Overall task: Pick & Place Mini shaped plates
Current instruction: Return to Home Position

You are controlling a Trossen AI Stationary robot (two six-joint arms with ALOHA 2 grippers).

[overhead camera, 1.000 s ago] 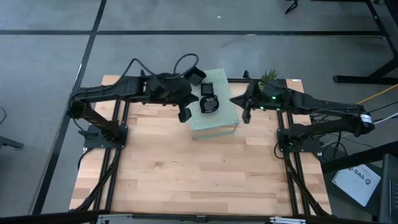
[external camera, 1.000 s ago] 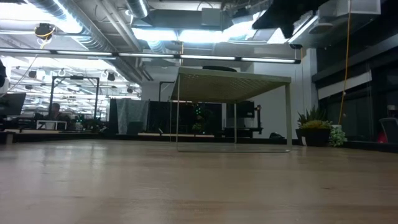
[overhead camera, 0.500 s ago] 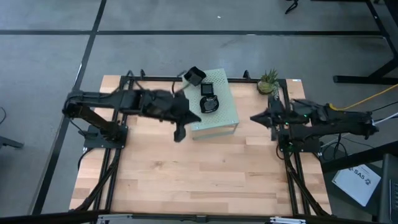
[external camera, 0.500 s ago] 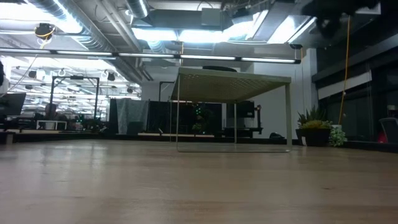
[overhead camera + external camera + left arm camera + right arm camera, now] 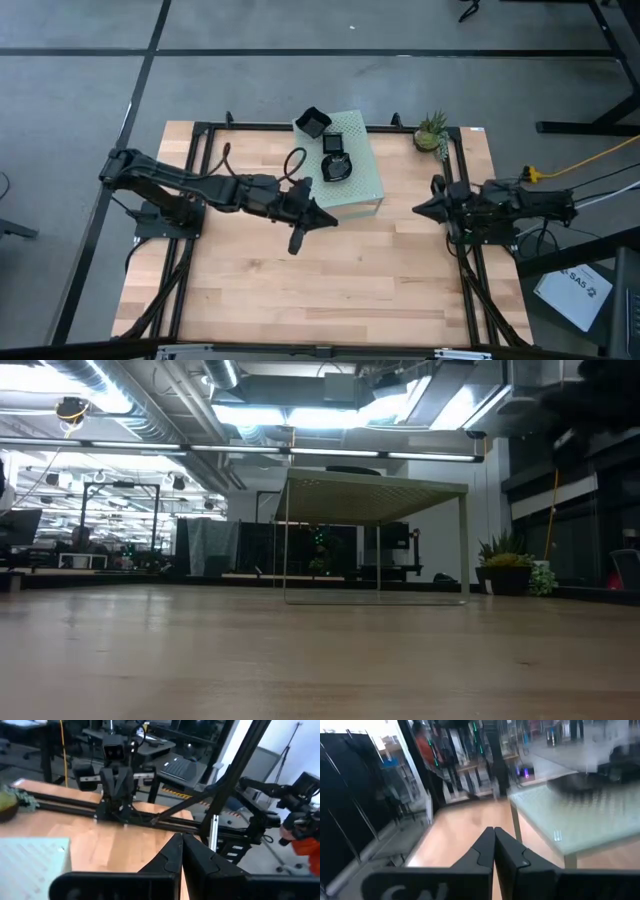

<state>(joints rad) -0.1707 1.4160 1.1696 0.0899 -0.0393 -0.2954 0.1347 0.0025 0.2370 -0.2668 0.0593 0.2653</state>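
Grey floor (image 5: pixel 80 60) all round the wooden worktop (image 5: pixel 320 285). Beyond the worktop, bright ceiling lights (image 5: pixel 270 415) and exposed ducts (image 5: pixel 170 410) overhead.

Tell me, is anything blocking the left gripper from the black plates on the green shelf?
Nothing visible does. The plates lie on top of the shelf; the left gripper, shut, hangs just off the shelf's near edge, with open air between. The right gripper, shut, waits off the shelf's other side.
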